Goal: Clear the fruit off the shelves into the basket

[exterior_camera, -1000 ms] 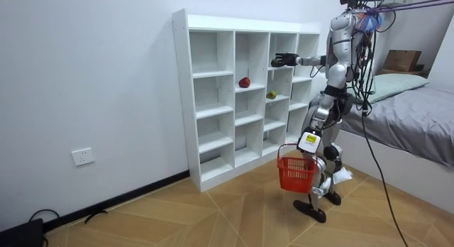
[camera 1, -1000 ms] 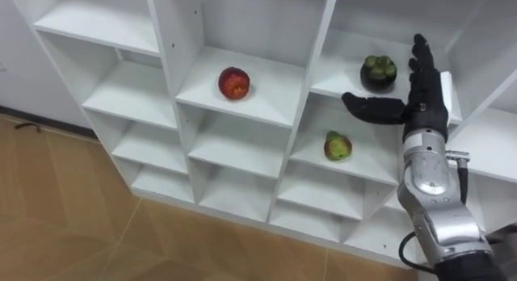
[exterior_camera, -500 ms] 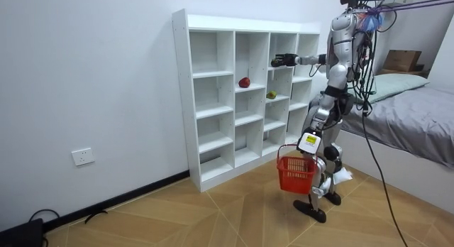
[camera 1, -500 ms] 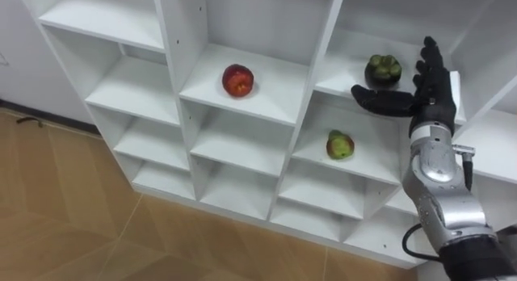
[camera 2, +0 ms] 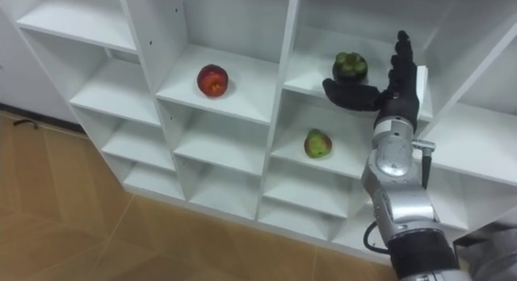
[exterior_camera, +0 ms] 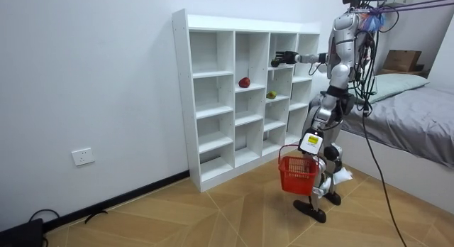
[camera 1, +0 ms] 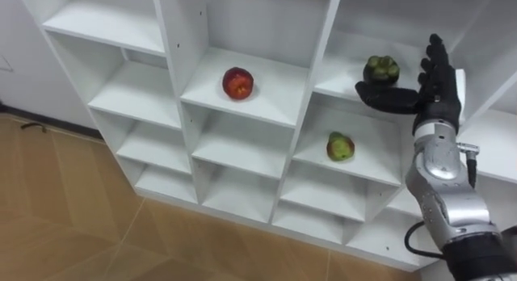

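— Reaching up at the white open-fronted shelf unit (camera 1: 145, 87), is the right hand (camera 1: 432, 91) gripping anything?
— No. Its fingers stand straight and together, with the thumb stretched out just below the round dark green fruit (camera 1: 380, 68) in the upper compartment. I cannot tell whether they touch.
— Other fruit?
— A round red apple (camera 1: 237, 82) one column left, and a green-and-red pear-shaped fruit (camera 1: 340, 146) one compartment below. The left hand (exterior_camera: 310, 142) hangs low, closed round a red plastic basket (exterior_camera: 296, 174) handle.
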